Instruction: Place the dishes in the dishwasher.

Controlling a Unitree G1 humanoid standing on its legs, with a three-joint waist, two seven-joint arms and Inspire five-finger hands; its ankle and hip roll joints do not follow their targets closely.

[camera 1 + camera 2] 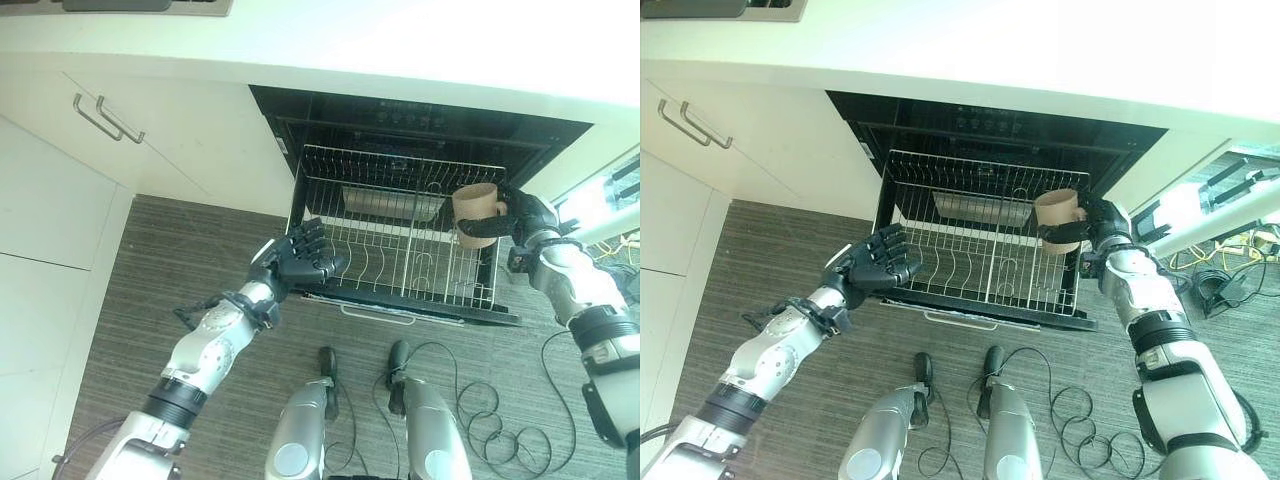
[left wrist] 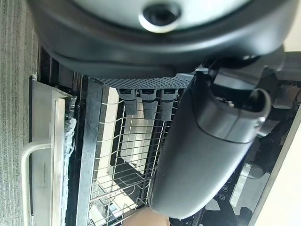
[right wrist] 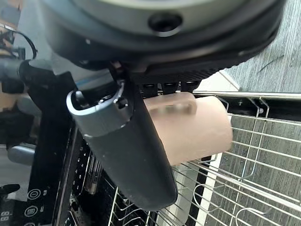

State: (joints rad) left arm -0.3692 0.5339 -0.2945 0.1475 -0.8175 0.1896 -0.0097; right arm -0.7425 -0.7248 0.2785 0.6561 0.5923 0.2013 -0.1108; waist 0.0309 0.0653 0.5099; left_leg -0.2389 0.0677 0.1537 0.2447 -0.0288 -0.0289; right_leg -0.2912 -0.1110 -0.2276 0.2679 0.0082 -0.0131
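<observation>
A tan mug [image 1: 478, 212] hangs over the right side of the pulled-out wire dish rack [image 1: 400, 240], held by my right hand [image 1: 528, 216], whose fingers and thumb curl round it. In the right wrist view the mug [image 3: 197, 126] lies on its side behind the thumb [image 3: 127, 146], just above the rack wires. My left hand [image 1: 300, 260] hovers at the rack's front left corner with fingers spread and nothing in them. The dishwasher [image 1: 420, 125] stands open under the counter. A flat grey panel shows beneath the rack's wires.
White cabinets with metal handles [image 1: 105, 118] stand to the left, below a pale countertop [image 1: 350, 40]. The rack's front handle [image 1: 378, 316] juts out over the striped grey floor [image 1: 170, 260]. Metal chair or stand legs [image 1: 1225, 190] show at the right.
</observation>
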